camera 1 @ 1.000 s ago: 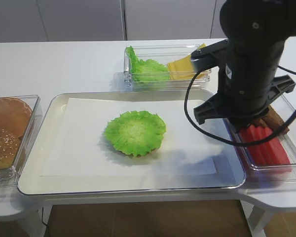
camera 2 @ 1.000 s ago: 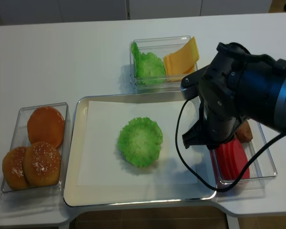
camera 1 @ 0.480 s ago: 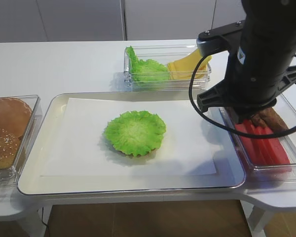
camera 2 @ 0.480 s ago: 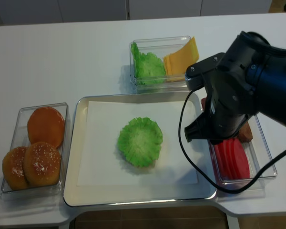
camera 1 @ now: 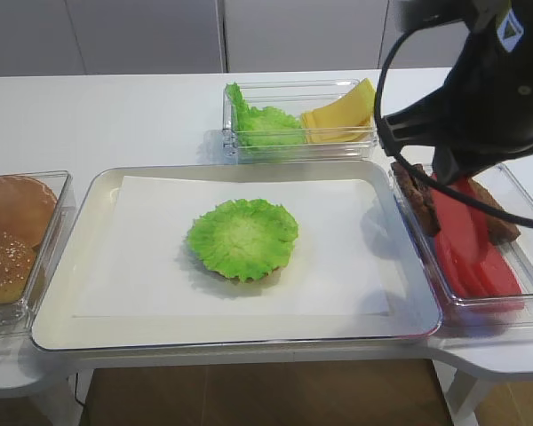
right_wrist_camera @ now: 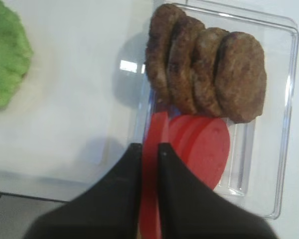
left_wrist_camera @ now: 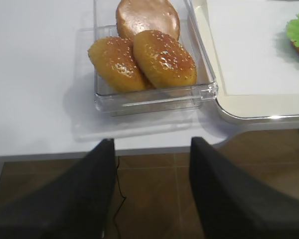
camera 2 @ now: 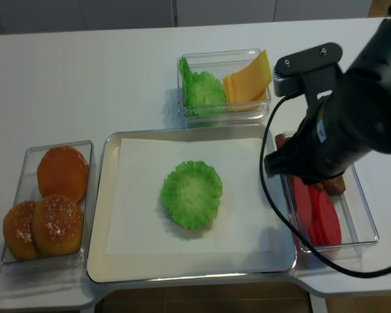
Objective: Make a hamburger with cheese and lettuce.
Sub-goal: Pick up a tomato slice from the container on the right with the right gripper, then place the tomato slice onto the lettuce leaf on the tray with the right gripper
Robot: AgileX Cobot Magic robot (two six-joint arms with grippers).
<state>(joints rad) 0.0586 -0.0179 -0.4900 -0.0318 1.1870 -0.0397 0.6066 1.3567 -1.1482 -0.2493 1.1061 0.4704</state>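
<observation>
On the far left, the buns (left_wrist_camera: 142, 52) sit untouched in their clear box, and the left gripper (left_wrist_camera: 152, 164) hangs off the table edge below them with its jaws spread wide and nothing between them. In the middle of the tray (camera 1: 98, 191), the hamburger (camera 1: 242, 238) is so far a lettuce leaf over a thin bun base, lying on the white paper. Behind it, the spare lettuce (camera 1: 265, 124) and the fanned cheese (camera 1: 342, 120) share one box. To the right, the right gripper (right_wrist_camera: 149, 149) is pinched on a red tomato slice (right_wrist_camera: 150, 189), raised over the box of tomato and meat patties (right_wrist_camera: 207, 67). To do this well, I would carry the slice across flat and centre it over the leaf before letting go.
</observation>
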